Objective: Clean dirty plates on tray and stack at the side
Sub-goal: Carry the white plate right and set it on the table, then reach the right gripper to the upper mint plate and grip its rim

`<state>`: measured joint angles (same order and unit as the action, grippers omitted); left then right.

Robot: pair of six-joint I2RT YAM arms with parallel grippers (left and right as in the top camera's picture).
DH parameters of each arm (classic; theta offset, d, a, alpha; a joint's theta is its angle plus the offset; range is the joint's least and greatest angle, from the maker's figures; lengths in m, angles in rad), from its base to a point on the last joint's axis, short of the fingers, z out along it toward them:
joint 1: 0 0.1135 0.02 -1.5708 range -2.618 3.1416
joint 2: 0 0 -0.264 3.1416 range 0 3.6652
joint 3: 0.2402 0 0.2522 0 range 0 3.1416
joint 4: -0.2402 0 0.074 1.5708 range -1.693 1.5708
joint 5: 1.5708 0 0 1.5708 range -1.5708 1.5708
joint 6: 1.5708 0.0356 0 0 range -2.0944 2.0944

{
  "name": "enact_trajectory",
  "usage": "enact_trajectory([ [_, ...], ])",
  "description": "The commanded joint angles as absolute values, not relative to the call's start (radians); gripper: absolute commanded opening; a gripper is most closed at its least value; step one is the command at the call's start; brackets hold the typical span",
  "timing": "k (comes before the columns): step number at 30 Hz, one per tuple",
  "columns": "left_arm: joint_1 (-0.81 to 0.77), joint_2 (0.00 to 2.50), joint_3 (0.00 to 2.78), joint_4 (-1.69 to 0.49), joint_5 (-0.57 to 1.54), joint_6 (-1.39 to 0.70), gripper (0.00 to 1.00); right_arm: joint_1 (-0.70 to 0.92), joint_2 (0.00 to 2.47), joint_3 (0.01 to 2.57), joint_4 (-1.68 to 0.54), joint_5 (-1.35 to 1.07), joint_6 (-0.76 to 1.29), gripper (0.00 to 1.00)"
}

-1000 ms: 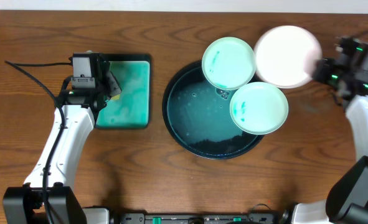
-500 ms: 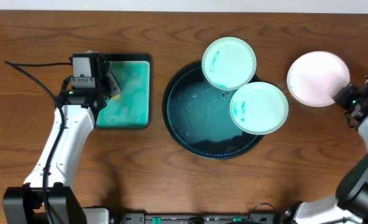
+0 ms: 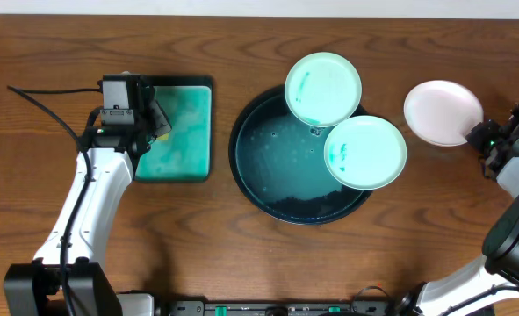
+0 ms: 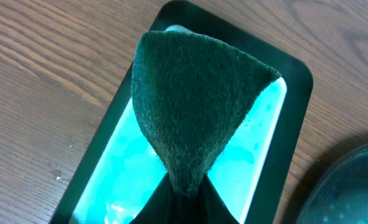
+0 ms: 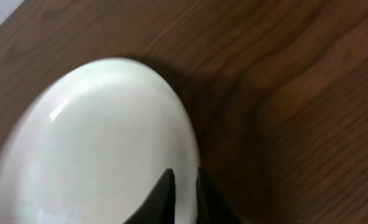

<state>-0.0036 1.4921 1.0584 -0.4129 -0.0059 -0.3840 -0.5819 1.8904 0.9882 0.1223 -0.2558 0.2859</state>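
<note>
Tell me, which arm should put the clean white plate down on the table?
Right. The right gripper pinches the white plate by its rim over bare tabletop; the left gripper is far off, holding a green sponge over the teal tray.

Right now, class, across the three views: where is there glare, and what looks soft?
Overhead: the white plate at the right is washed out, nearly featureless. Right wrist: a small glare streak on that plate, which looks soft. Left wrist: the green pad is sharp; the teal tray's floor glows overbright.
</note>
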Motion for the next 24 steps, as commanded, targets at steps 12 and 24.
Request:
enact_trajectory([
  [12,0.002,1.499,1.051,-0.414,-0.010,-0.367,0.07,-0.426,1.890,1.388,-0.373,-0.273,-0.020,0.38],
  [24,0.002,1.499,1.051,-0.414,-0.010,-0.367,0.07,-0.109,1.964,1.434,-0.297,-0.315,-0.202,0.56],
])
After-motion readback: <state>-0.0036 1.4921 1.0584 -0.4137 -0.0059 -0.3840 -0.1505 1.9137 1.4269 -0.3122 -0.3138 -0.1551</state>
